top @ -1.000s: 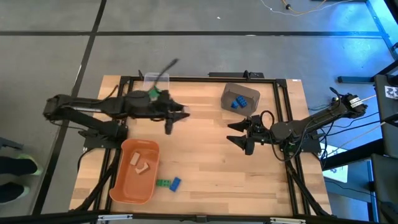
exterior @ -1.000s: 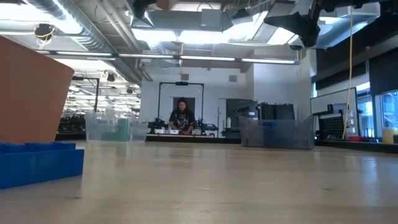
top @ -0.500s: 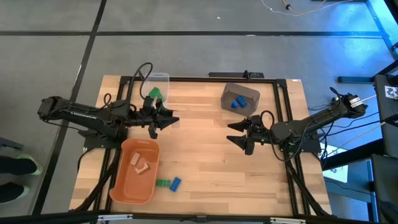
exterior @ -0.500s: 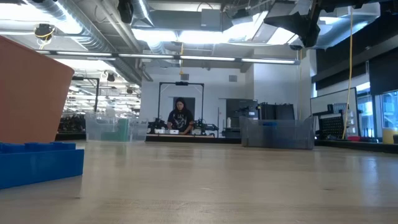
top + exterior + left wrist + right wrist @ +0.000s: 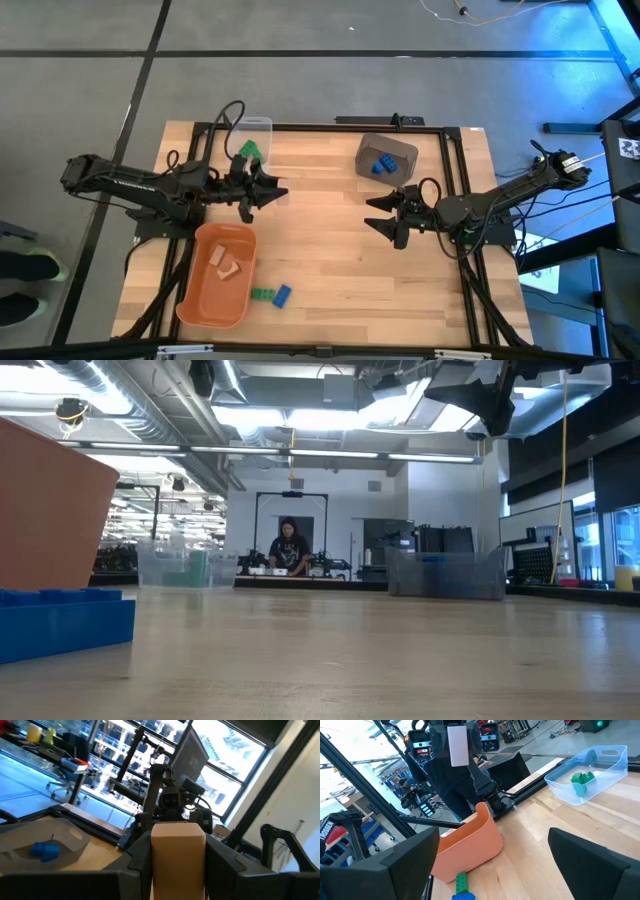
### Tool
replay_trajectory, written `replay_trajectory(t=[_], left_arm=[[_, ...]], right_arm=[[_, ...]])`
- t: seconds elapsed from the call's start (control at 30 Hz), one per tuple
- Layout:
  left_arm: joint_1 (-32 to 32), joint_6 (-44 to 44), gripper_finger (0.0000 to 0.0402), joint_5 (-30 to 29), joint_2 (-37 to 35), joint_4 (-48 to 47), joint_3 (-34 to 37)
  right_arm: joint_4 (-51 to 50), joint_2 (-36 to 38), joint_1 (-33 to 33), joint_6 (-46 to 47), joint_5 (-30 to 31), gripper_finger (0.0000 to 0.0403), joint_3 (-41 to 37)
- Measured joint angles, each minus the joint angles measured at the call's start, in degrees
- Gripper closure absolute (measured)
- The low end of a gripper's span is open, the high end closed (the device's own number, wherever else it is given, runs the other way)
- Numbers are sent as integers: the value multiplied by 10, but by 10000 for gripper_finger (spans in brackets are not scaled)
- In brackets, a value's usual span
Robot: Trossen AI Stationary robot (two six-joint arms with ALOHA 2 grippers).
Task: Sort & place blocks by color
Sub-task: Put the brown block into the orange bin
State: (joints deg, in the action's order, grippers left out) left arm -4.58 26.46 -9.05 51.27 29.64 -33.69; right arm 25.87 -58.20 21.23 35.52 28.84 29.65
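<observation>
My left gripper [image 5: 270,192] hovers over the table's left half, between the clear bin [image 5: 250,135] and the orange tub [image 5: 205,300], shut on a pale tan block [image 5: 177,847]. Two green blocks lie in the clear bin, blue blocks [image 5: 381,164] lie in the dark grey bin [image 5: 398,150], and tan blocks [image 5: 224,264] in the tub. A green block [image 5: 261,294] and a blue block [image 5: 282,294] lie on the table by the tub. My right gripper [image 5: 386,216] waits open at the table's right. My left gripper pinches the tan block between its two fingers [image 5: 142,865], one on each of its opposite side faces [image 5: 155,855]. The fingers come roughly level from the table's left. The block is lifted clear of the table, and its end face [image 5: 457,742] shows toward the right arm.
The table's middle is bare wood between the two grippers. A black frame rail [image 5: 330,128] runs along the table's edges. In the low view the blue block [image 5: 60,622] and the tub's wall [image 5: 50,510] stand close at left; a person [image 5: 290,545] sits far behind.
My left arm drew back toward the table's left edge, away from over the clear bin, and its gripper came to rest nearer the tub with the tan block still in it. It has stood still for the last half second.
</observation>
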Motion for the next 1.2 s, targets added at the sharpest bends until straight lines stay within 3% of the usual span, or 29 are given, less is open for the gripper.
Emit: replay_trajectory(t=[0.83,1.2], left_arm=[[0,-1,284,55,-10,-4,0],[0,-25,284,43,-41,-7,-1]], right_arm=[[0,-2,0,4,0,30,0],[-3,-2,0,45,-3,30,0]])
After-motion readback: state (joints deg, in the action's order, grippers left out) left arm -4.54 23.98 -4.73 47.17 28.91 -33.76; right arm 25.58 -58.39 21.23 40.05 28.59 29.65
